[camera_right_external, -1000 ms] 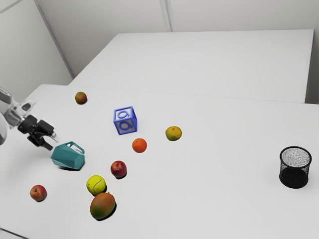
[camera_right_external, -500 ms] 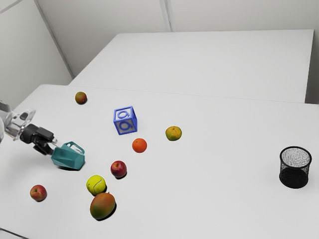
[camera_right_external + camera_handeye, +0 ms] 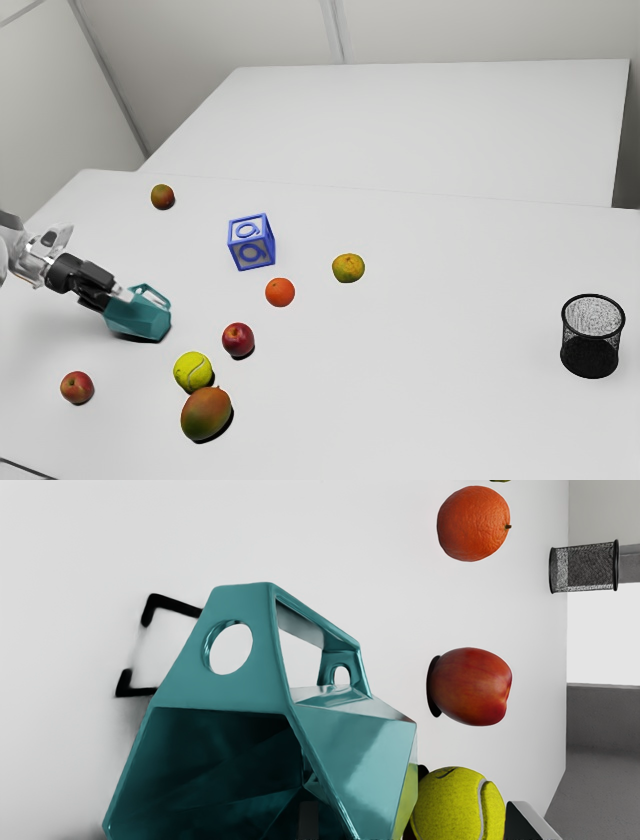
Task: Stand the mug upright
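Observation:
The gripper (image 3: 118, 300) is at the teal mug (image 3: 143, 319), overlapping its open-mouth end on the exterior view's left. The mug lies on its side, its handle toward the far side of the table. Seen from the wrist, the gripper (image 3: 416, 821) stands open. One fingertip (image 3: 308, 821) shows in front of the dark mouth of the mug (image 3: 355, 760), and the other (image 3: 527, 822) is outside, past the mug's side. The mug's wall lies between them, not clasped.
A tennis ball (image 3: 193, 371), a red apple (image 3: 238, 340) and a mango (image 3: 206, 413) sit near the mug. Another apple (image 3: 77, 387) lies nearer the camera. Farther off are an orange (image 3: 280, 292), a blue-edged block (image 3: 251, 242) and a black mesh bin (image 3: 590, 340).
Over the last second my hand has come lower and then toward the exterior view's right, up to the mug's mouth end. The mug has barely moved, if at all.

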Tool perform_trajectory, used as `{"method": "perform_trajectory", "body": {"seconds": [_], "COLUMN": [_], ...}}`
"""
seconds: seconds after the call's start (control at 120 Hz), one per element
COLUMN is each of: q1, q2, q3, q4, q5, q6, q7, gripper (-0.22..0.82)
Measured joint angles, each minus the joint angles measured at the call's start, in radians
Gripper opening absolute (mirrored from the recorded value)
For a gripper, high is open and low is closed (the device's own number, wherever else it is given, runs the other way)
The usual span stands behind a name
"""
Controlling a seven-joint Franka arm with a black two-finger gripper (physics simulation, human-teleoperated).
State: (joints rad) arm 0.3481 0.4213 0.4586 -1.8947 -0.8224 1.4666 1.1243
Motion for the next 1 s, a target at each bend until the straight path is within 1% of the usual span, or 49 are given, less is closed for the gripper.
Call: {"method": "perform_trajectory", "body": {"seconds": [0.225, 0.342, 0.475, 0.633, 0.775, 0.933, 1.0], "q1": [0.001, 0.001, 0.002, -0.015, -0.051, -0.104, -0.125], "q2": [-0.002, -0.004, -0.022, -0.097, -0.181, -0.252, -0.273], "q3": [0.000, 0.000, 0.000, -0.011, -0.090, -0.203, -0.232], "q4": [0.000, 0.000, 0.000, -0.014, -0.024, -0.051, -0.072], "q5": [-0.002, 0.000, 0.003, 0.016, 0.080, 0.261, 0.345], "q6": [0.003, 0.005, 0.016, 0.046, 0.127, 0.293, 0.371], "q7": [0.014, 0.019, 0.025, 0.028, 0.024, -0.005, -0.024], "gripper": [0.01, -0.08, -0.13, -0.16, -0.17, -0.18, -0.18]}}
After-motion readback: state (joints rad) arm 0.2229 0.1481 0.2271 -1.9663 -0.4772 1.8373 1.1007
